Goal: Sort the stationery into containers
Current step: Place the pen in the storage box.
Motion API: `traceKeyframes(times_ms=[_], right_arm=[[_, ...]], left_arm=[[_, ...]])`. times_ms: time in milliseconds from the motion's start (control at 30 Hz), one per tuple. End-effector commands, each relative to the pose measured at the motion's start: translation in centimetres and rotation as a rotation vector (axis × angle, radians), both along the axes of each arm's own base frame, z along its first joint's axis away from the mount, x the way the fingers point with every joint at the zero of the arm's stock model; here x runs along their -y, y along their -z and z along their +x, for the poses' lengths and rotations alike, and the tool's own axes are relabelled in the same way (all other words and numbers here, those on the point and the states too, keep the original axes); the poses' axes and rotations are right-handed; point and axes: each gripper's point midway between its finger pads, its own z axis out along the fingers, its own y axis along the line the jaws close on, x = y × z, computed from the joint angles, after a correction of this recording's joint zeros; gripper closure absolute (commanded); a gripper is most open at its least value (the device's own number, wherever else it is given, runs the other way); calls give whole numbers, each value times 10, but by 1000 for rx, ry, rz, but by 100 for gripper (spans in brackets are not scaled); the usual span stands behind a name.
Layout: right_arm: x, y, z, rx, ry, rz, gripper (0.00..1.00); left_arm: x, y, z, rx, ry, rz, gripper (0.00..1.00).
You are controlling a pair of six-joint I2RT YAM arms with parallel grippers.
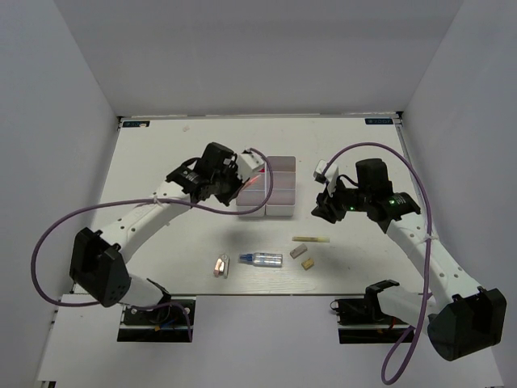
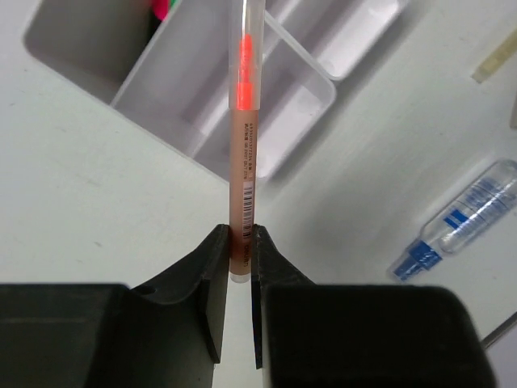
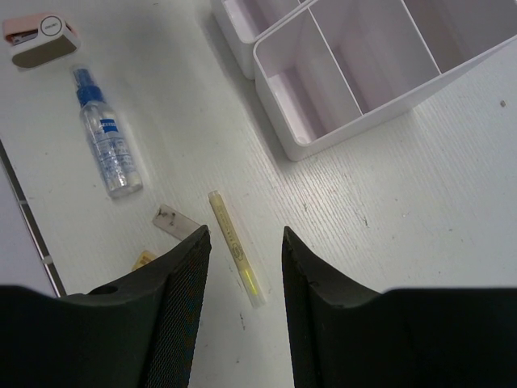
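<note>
We see our left fingers [image 2: 206, 275] pinching the pink stick [image 2: 242, 162] at its bottom end, frame centre; our right fingers [image 3: 182, 279] stand apart, the yellow stick [image 3: 234, 242] showing between them, lower centre.

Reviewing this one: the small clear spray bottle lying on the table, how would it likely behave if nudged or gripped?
The spray bottle lies on its side and looks round, so a sideways nudge would probably roll it. Its clear, glossy wall may be slippery in a grip. It looks rigid and small, so it is likely light and unlikely to flex.
</note>
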Motion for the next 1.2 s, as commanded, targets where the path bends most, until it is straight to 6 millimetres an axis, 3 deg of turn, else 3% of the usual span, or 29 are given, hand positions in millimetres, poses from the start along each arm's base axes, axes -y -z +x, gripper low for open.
traceKeyframes(times_ms=[0, 133, 200, 500, 1167], right_arm=[[-3, -8, 0, 37, -22, 28, 55], [-4, -7, -1, 30, -25, 31, 55], [-3, -7, -1, 27, -26, 30, 55], [-4, -6, -2, 25, -33, 30, 55], [1, -3, 1, 38, -10, 2, 54]], left_arm=[[-4, -12, 21, 23, 15, 45, 99], [-6, -20, 36, 44, 71, 103, 99], [-8, -15, 39, 45, 106, 150, 99], [-16, -27, 50, 67, 192, 275, 99], [-9, -17, 71, 76, 319, 441, 99]])
